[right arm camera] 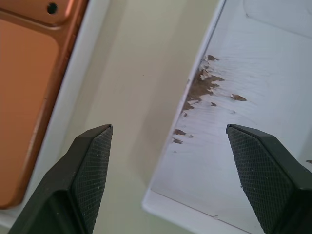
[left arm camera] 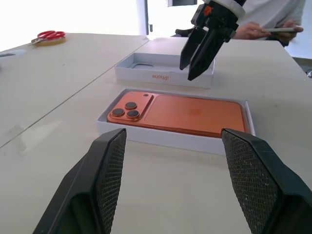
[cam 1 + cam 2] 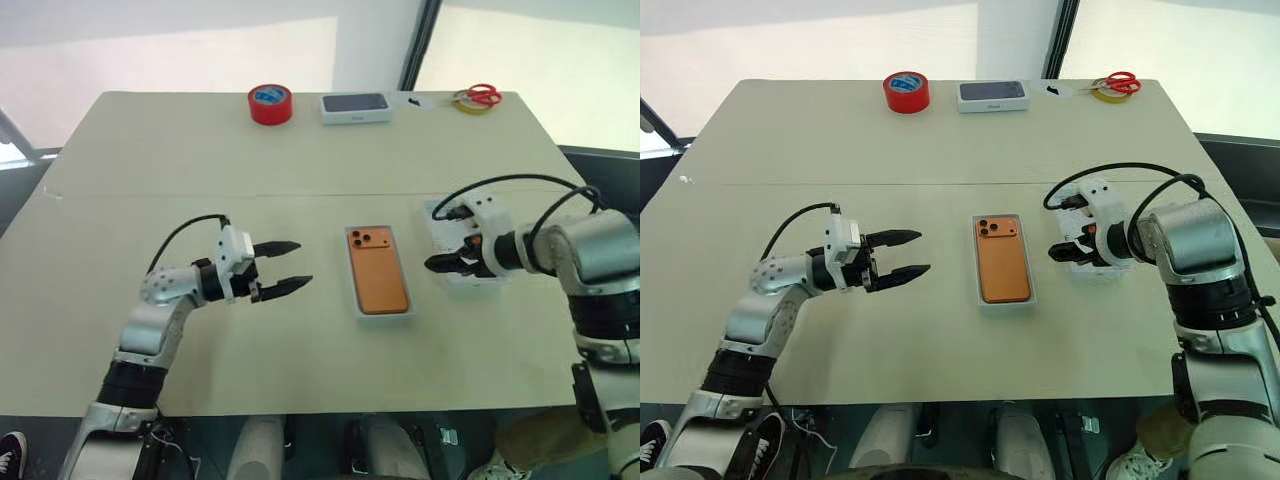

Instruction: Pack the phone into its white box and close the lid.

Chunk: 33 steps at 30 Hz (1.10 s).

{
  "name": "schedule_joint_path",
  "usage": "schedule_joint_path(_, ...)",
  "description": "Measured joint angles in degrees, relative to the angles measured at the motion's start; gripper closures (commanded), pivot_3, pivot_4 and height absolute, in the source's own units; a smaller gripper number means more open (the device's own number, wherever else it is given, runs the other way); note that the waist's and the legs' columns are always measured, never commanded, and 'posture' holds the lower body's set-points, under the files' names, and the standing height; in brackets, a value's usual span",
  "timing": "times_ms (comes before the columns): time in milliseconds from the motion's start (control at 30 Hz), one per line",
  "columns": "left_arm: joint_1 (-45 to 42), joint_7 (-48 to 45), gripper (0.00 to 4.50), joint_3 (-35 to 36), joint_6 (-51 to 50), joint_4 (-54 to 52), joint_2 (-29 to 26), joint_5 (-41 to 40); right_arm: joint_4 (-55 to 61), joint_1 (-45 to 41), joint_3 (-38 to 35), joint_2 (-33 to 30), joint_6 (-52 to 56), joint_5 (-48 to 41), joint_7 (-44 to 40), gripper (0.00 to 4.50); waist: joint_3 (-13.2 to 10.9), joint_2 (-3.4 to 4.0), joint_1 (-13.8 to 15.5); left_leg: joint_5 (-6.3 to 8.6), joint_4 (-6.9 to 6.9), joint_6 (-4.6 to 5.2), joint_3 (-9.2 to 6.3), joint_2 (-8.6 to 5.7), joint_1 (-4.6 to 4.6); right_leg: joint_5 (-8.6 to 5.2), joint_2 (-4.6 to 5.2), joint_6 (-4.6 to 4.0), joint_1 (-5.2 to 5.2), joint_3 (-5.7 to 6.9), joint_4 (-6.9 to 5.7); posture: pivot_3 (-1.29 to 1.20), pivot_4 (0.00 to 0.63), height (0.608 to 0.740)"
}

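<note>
meanwhile both tools gape empty, right tool [image 3: 447, 264] over the lid [image 2: 163, 72] edge.

phone [image 2: 195, 113] — orange back, smooth satin, metal-looking sheen, three glossy dark lenses. white box [image 2: 175, 139]: matt white cardboard, thin walls. lid [image 1: 253, 97] — white card inside, faintly streaked, surface torn in small brown flecks near one wall. left gripper [image 2: 173, 183] and right gripper [image 1: 170, 175]: fingers of matt black plastic, pads [image 2: 109, 170] cross-hatched, rough. table [image 3: 200, 160]: matt beige, smooth. tape roll [image 3: 270, 104] glossy red; scissors [image 3: 484, 95] red plastic handles.
</note>
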State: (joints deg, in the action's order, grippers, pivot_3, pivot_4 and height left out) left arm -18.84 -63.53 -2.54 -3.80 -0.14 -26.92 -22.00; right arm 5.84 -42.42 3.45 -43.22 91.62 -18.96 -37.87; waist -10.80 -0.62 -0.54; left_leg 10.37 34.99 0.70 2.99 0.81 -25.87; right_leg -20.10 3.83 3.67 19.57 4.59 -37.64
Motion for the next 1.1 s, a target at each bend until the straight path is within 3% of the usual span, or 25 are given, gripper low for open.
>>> schedule_joint_path(233, 1.2, 0.8, 1.27, 0.0, 0.8, -1.0, 0.0, 0.0, 0.2, 0.2, 2.4, 2.0, 0.5, -2.6, 7.0, 0.60, 0.0, 0.00, -0.2, 0.00, 0.04, 0.04, 0.03, 0.00, -0.03, 0.01, 0.00, 0.02, 0.01, 0.01, -0.03, 0.00, 0.150, 0.740)
schedule_joint_path(267, 1.4, 1.1, 1.23, 0.0, 0.8, -1.1, 0.0, 0.0, 0.0, 0.3, 2.3, 2.3, 0.5, -2.6, 8.0, 1.13, 0.0, 0.00, -0.2, 0.00, 0.06, 0.05, 0.04, -0.01, -0.03, 0.02, 0.00, 0.04, 0.01, 0.01, -0.04, 0.00, 0.150, 0.740)
schedule_joint_path(333, 1.6, 1.6, 1.23, 0.0, 0.8, -1.2, 0.1, 0.0, -0.7, 0.2, 2.0, 2.6, 0.5, -2.4, 9.7, 1.76, 0.0, -0.01, -0.2, 0.00, 0.11, 0.05, 0.05, -0.01, -0.02, 0.03, -0.01, 0.06, -0.01, 0.01, -0.08, 0.00, 0.150, 0.740)
schedule_joint_path(500, 1.8, 2.5, 1.23, 0.0, 0.8, -1.2, 0.2, 0.1, -1.9, -0.7, 2.0, 4.6, 0.5, -1.8, 13.2, 4.37, 0.0, -0.01, -0.2, -0.01, 0.14, 0.05, 0.05, -0.01, 0.03, 0.04, -0.01, 0.07, 0.02, 0.00, -0.24, 0.00, 0.150, 0.740)
schedule_joint_path(700, 1.7, 2.9, 1.23, 0.0, 0.9, -1.2, 0.4, 0.1, -3.3, -0.8, -1.5, 8.2, 0.5, -1.3, 17.6, 4.45, 0.0, -0.04, -0.3, -0.04, 0.17, 0.06, 0.08, -0.01, 0.13, 0.04, -0.01, 0.07, 0.00, -0.03, -0.37, 0.00, 0.150, 0.740)
schedule_joint_path(833, 0.9, 3.5, 1.23, 0.0, 0.9, -1.1, 0.6, 0.1, -6.6, -2.3, -11.8, 15.4, -0.9, 0.4, 21.9, 4.45, 0.0, -0.02, -0.3, -0.08, 0.13, 0.04, 0.13, -0.01, 0.13, 0.04, -0.02, 0.07, 0.03, -0.04, -0.42, 0.00, 0.150, 0.740)
schedule_joint_path(1033, 0.1, 5.1, 1.23, 0.0, 0.6, -0.8, 1.3, 0.2, -3.7, -4.0, -22.7, 24.7, -11.9, -5.0, 19.4, 4.45, 0.0, -0.02, -0.3, -0.09, 0.05, 0.06, 0.19, 0.01, 0.12, 0.03, -0.09, 0.09, 0.06, -0.06, -0.43, 0.00, 0.150, 0.740)
schedule_joint_path(1100, 0.0, 5.6, 1.77, -0.1, 0.1, -0.8, 1.5, 0.1, -1.5, -4.0, -26.1, 29.1, -13.4, -9.0, 18.1, 4.50, 0.0, -0.01, -0.3, -0.10, 0.06, 0.06, 0.19, 0.03, 0.13, 0.03, -0.12, 0.09, 0.06, -0.06, -0.47, 0.00, 0.150, 0.740)
